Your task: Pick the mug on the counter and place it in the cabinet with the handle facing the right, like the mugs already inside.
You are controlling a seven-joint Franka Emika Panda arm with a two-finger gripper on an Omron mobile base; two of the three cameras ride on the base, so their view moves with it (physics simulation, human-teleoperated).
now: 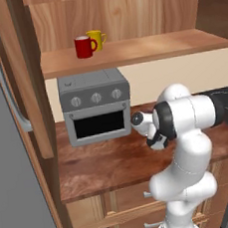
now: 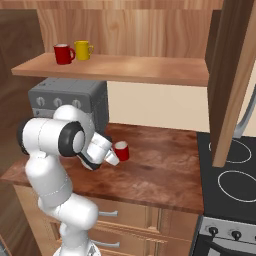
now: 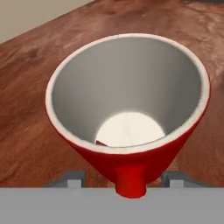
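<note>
Red, pale-lined cylindrical mug (image 3: 127, 109) stands upright on your reddish-brown wood-grain counter (image 2: 160, 165), directly ahead of the gripper (image 3: 123, 180), its loop handle (image 3: 130, 181) pointing back between the fingers; whether the jaws already clasp it, you cannot tell

Even, diffuse rendered lighting with soft edges throughout

No single light source can be made out; the cabinet (image 1: 124, 14) back panel is evenly lit, and a brighter band is seen under its shelf board in the upper half of both base views. Only a faint shadow is cast on the counter (image 2: 160, 165). A bright patch is shown at the bottom of the mug (image 3: 127, 105) interior in the hand view, where strong perspective stretching is seen. Mild softness is noted everywhere
</note>
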